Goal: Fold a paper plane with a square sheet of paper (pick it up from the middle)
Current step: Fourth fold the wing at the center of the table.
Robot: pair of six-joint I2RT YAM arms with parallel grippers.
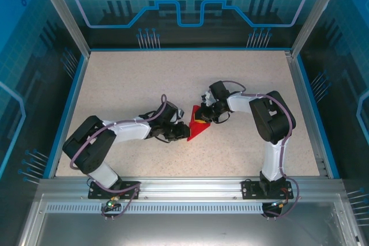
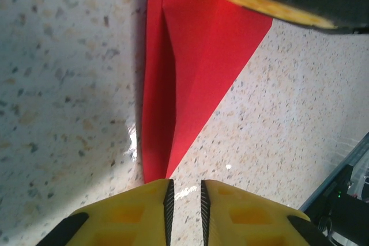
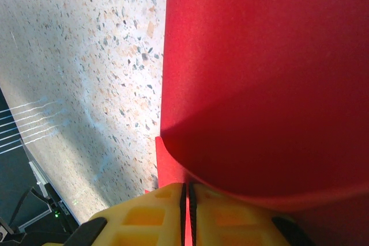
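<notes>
Left fingers [image 2: 132, 214]: we see them slightly parted with bare desk [image 1: 144, 79] in the gap, gripping nothing, low at the paper's narrow tip. We judge they are there to press or pinch the crease.
Red paper [image 1: 195, 132]: half-folded into a long wedge, it lies near the desk's middle, between both arms.
Right fingers [image 3: 230, 220]: clenched on the paper's wide end, one layer curling up over them. We take this as anchoring the sheet.
Room: the desk is bare toward its far edge and both side edges. The arms sit close together, so we would move carefully.
</notes>
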